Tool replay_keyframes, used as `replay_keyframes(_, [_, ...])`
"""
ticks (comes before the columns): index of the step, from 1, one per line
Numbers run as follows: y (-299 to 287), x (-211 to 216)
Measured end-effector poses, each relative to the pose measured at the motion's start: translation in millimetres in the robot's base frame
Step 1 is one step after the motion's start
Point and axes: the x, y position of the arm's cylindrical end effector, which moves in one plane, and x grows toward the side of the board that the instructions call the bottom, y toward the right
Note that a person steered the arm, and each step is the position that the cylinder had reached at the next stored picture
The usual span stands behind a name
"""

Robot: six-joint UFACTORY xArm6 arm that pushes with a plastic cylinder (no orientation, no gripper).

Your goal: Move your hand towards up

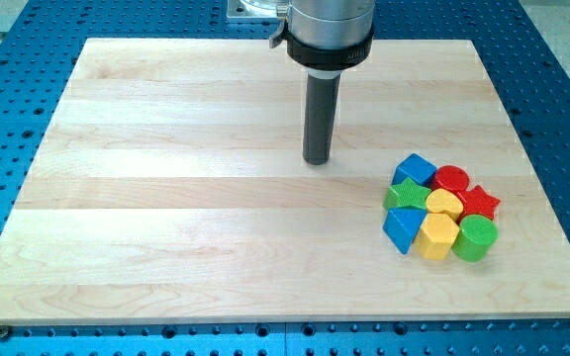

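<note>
The counter (166,198), a pale wooden board on a blue perforated base (562,99), lay bare over most of its surface. The arm carried no grasping hand, only the dark rod, so no open or closed state applied. My tip (316,161) rested on the counter near the centre.

All the blocks sat clustered near the right edge, toward the bottom right corner, well apart from my tip: a blue cube (416,169), a red cylinder (451,179), a red star (479,203), a green star (405,194), a yellow block (444,203), a blue block (401,229), a yellow hexagon (436,235) and a green cylinder (475,238).

The task appeared to be at its start. The next move called for a straight slide toward the top edge. That path held no blocks. Room was ample, since the top edge lay well away.
</note>
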Motion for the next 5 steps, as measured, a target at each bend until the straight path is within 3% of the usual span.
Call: replay_keyframes(5, [2.5, 0.3])
